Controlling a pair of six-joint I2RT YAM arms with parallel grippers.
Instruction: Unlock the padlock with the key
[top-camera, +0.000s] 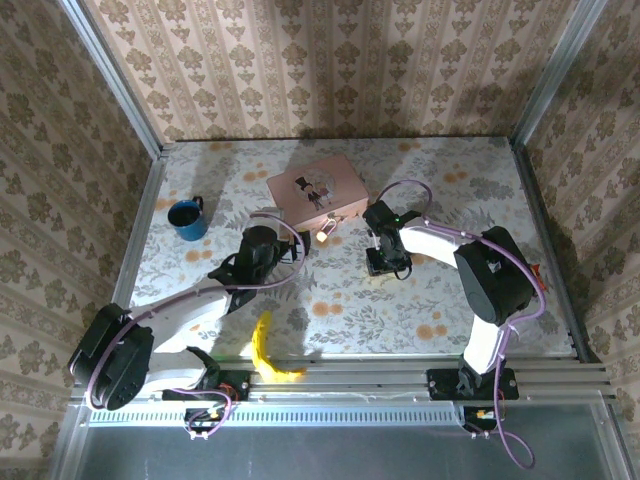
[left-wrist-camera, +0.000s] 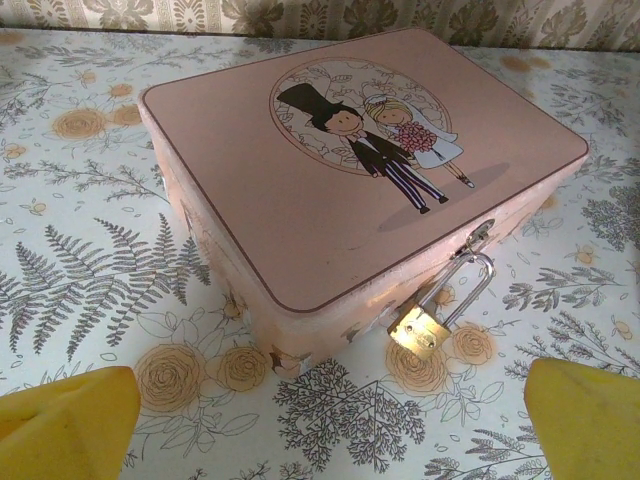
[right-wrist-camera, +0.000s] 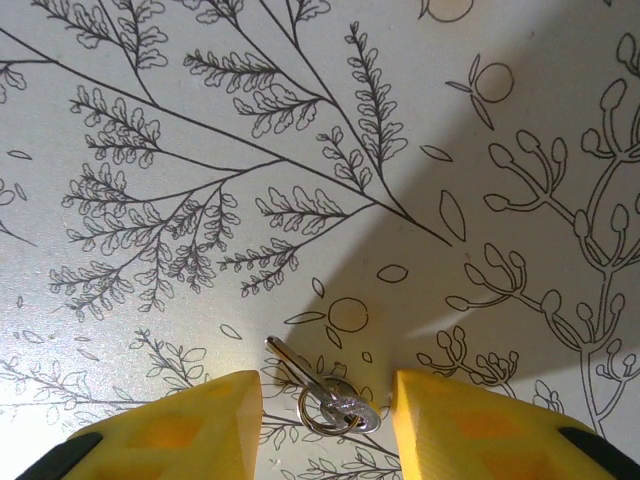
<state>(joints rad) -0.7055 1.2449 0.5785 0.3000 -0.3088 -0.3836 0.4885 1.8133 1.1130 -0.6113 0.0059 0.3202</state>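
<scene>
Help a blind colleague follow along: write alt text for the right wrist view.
A small silver key on a ring lies on the floral-printed table, between the two yellow fingers of the open right gripper.

The right gripper hangs low over the table, whose pale surface is printed with fine black ferns and branches. Its two yellow fingers stand well apart at the bottom edge. The key lies flat in the gap between them, touching neither. Its blade points up and to the left. The head, on a small wire ring, looks silvery, though glare blurs it. A broad shadow covers the table's right side.
</scene>
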